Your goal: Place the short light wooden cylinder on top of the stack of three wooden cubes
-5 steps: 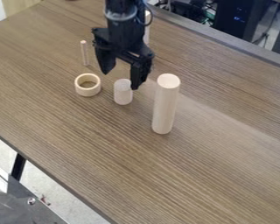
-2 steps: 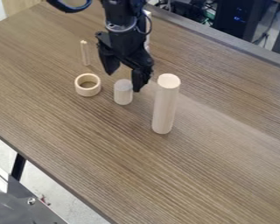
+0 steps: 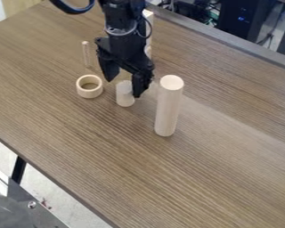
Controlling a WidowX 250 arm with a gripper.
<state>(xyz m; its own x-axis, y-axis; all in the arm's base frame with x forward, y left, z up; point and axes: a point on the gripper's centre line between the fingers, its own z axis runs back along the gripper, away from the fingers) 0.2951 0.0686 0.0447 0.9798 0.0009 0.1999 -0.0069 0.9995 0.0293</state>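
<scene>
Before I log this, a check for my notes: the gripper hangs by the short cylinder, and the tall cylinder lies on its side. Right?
Not quite: in the camera view the tall cylinder stands upright on the table. The gripper does hang by the short cylinder.

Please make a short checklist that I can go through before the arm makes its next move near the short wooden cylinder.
1. End effector open: ok, its fingers are apart.
2. Short cylinder upright: ok, it stands on its end.
3. Fingers low enough to grip the short cylinder: cannot tell, their height is unclear from this angle.
4. Short cylinder held: not ok, the fingers are not closed on it.
5. Ring apart from the short cylinder: ok, wood shows between them.
6. Tall cylinder upright: ok.
</scene>
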